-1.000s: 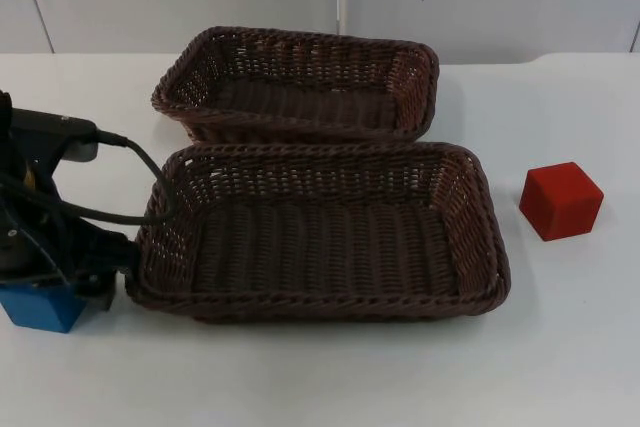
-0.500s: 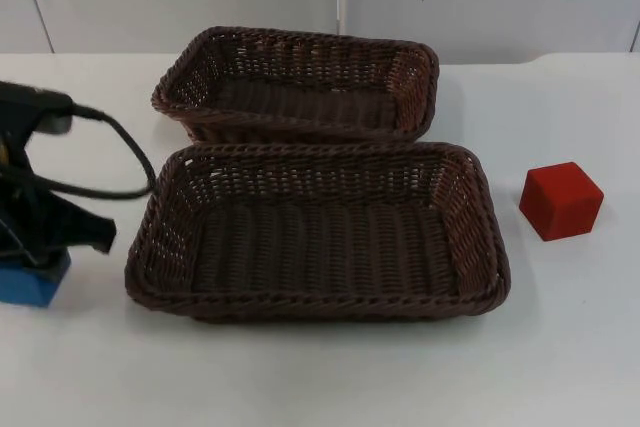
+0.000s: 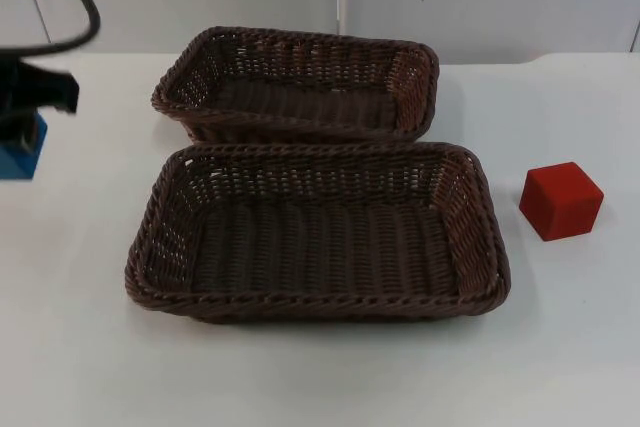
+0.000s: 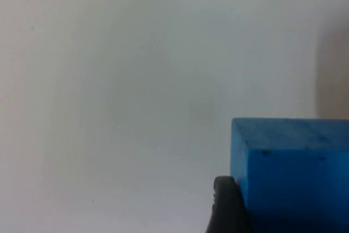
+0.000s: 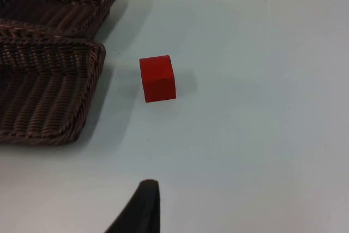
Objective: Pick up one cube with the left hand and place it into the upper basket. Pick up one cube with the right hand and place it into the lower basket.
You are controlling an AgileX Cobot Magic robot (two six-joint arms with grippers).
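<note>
One blue cube [image 3: 20, 147] half cut off, gripped by left end effector [image 3: 18, 122]

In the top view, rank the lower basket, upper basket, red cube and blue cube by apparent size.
1. lower basket
2. upper basket, though it sits farther from the camera
3. red cube
4. blue cube, partly cut off at the frame edge under the left gripper, so its rank against red is unsure.
</note>
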